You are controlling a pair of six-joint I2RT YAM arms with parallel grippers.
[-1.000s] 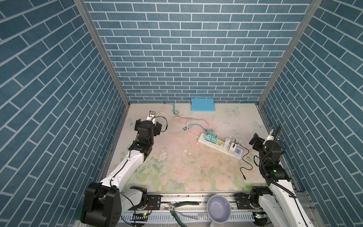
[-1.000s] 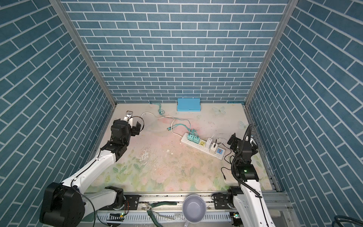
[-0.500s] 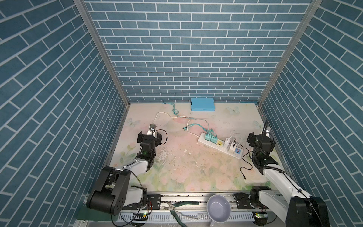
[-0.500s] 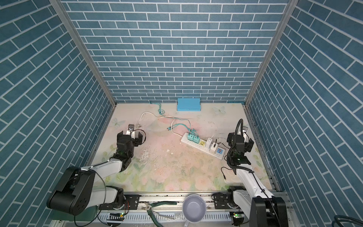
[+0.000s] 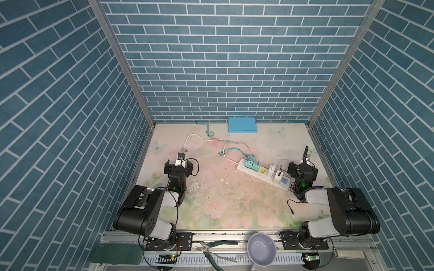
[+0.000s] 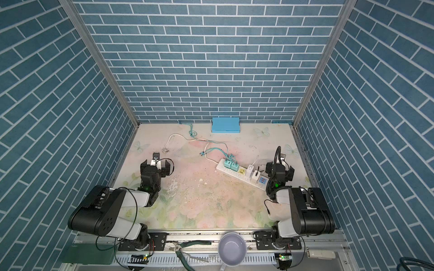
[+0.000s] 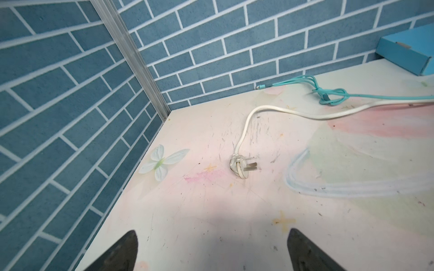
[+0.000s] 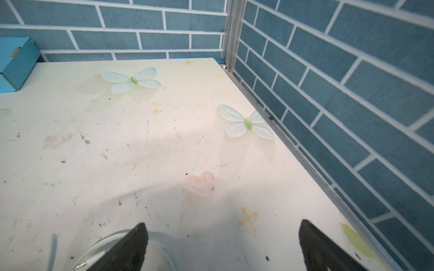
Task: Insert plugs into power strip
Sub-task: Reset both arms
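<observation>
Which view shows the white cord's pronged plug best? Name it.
The left wrist view: the pronged plug lies close, prongs clear. In both top views it is a speck; the right wrist view misses it.

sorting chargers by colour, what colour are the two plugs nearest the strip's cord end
The plugs are mint-teal, clearest in a top view.

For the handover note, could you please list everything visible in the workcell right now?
power strip: one, white with pastel sockets, lying angled, right of centre.
teal plugs: two, mint-teal, side by side on the strip's far end.
white plugs: two, white, on the strip, toward its near end.
strip cord: one, white, ending in a loose plug, far left.
teal cables: teal, trailing toward the back.
box: one, light blue, far centre.
bowl: one, lavender, front edge.
pliers: one, green-handled, front edge.
left gripper: open, empty.
right gripper: open, empty.
</observation>
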